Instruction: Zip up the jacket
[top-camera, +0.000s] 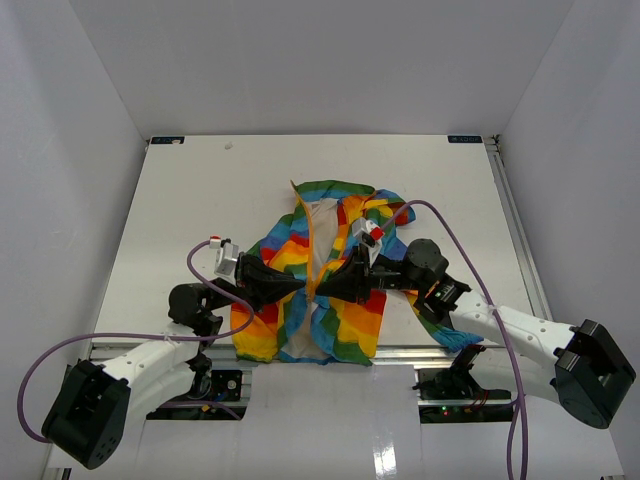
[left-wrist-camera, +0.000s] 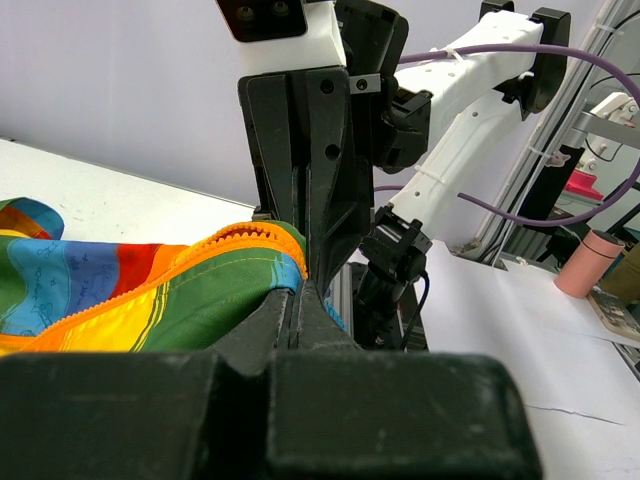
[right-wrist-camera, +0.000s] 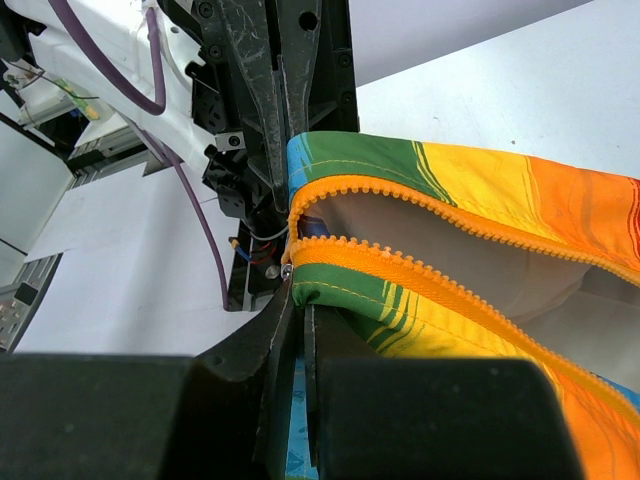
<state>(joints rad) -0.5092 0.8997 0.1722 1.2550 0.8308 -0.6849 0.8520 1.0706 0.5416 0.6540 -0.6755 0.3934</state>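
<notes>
The jacket (top-camera: 345, 322) lies front-up on the white table (top-camera: 190, 180), near its front edge and midway between the two arms. It is soft, slightly rumpled cloth in red, orange, yellow, green and blue stripes, spread open to show a cream lining (right-wrist-camera: 470, 245). Its orange zipper (right-wrist-camera: 420, 195) is undone, and the two toothed tapes part from the hem in a narrow V, with neat stitching along each. The black, wedge-shaped left gripper (top-camera: 303, 287) and right gripper (top-camera: 324, 287) meet tip to tip at the hem end of the zipper. Each has its jaws pinched tight on the jacket's edge, one on either tape. In each wrist view the opposite gripper looms just behind the cloth and hides the zipper's very end. A purple cable (top-camera: 445, 218) arcs above the jacket's far right part, and plain white walls (top-camera: 300, 60) enclose the table.
</notes>
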